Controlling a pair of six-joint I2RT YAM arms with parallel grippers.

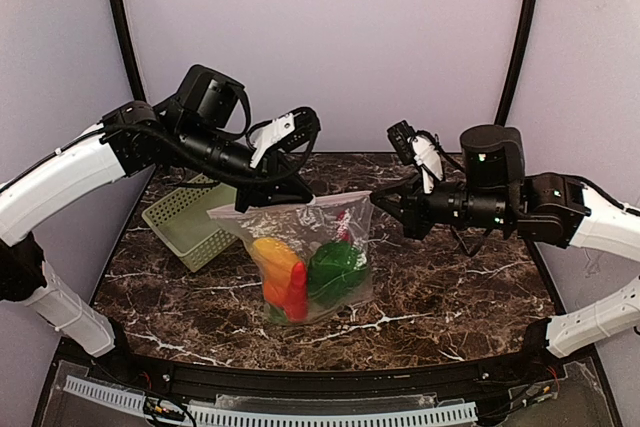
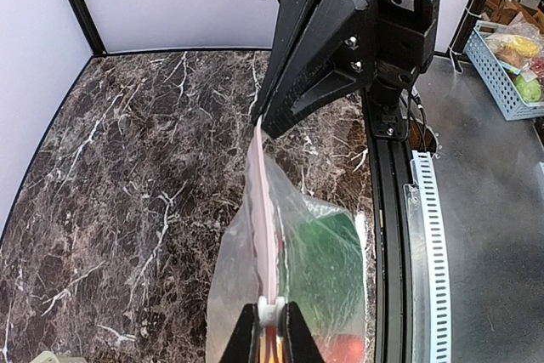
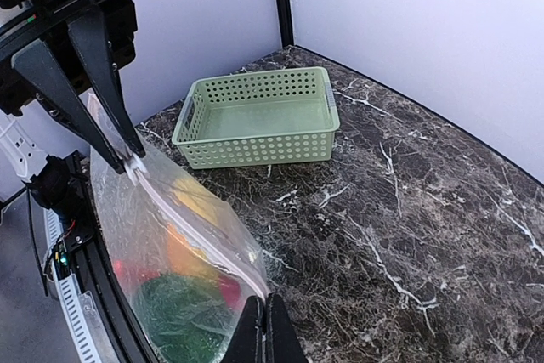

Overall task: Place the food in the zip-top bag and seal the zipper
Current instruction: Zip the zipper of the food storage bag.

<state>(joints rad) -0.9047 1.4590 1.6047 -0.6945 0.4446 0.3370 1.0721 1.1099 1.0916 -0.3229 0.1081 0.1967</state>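
Note:
The clear zip-top bag (image 1: 312, 247) hangs stretched between my two grippers above the marble table. Inside it lie a yellow-orange piece (image 1: 274, 252), a red chili (image 1: 297, 295) and a green piece (image 1: 335, 269). The zipper (image 1: 300, 205) runs taut along the top edge. My left gripper (image 1: 256, 201) is shut on the zipper partway along, where a small white piece (image 2: 272, 314) sits between its fingers. My right gripper (image 1: 386, 203) is shut on the bag's right top corner (image 3: 259, 282). The zipper also shows in the left wrist view (image 2: 263, 201) and the right wrist view (image 3: 191, 214).
The pale green lattice basket (image 1: 195, 222) stands empty at the back left of the table, also in the right wrist view (image 3: 259, 116). A perforated white rail (image 1: 300, 412) runs along the near edge. A blue basket (image 2: 510, 57) with items stands off the table.

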